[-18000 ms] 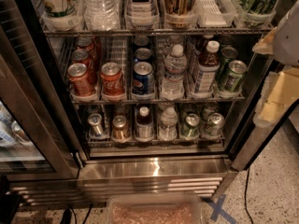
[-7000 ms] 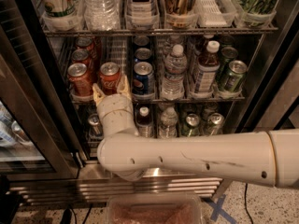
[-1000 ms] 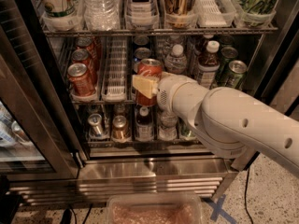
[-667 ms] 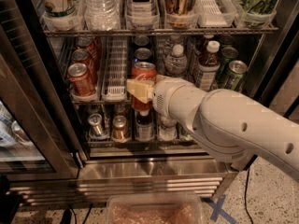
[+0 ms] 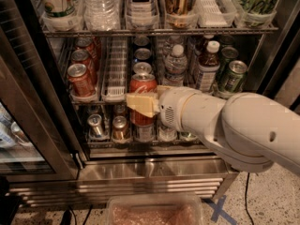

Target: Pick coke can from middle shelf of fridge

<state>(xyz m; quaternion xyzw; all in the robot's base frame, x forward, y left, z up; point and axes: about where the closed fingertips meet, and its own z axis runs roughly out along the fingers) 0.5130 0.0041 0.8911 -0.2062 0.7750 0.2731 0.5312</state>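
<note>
My gripper [image 5: 145, 100] is shut on the bright red coke can [image 5: 143, 84], with a cream finger [image 5: 139, 104] across its front. It holds the can upright just in front of the middle shelf [image 5: 115, 96] of the fridge [image 5: 150, 168], out past the rack's front edge. The lane tray [image 5: 115, 64] to the left of the can stands empty. My white arm [image 5: 239, 125] reaches in from the right and hides part of the lower rack.
Darker red-brown cans [image 5: 80, 78] fill the left lane and blue cans [image 5: 142, 56] sit behind the held can. Water bottles [image 5: 176, 62] and green cans [image 5: 233, 75] stand to the right. The shut glass door [image 5: 18, 125] is at left. A plastic bin [image 5: 154, 212] lies on the floor below.
The gripper with the coke can has come a little lower and further out of the shelf toward the camera. The cans left on the racks have not moved.
</note>
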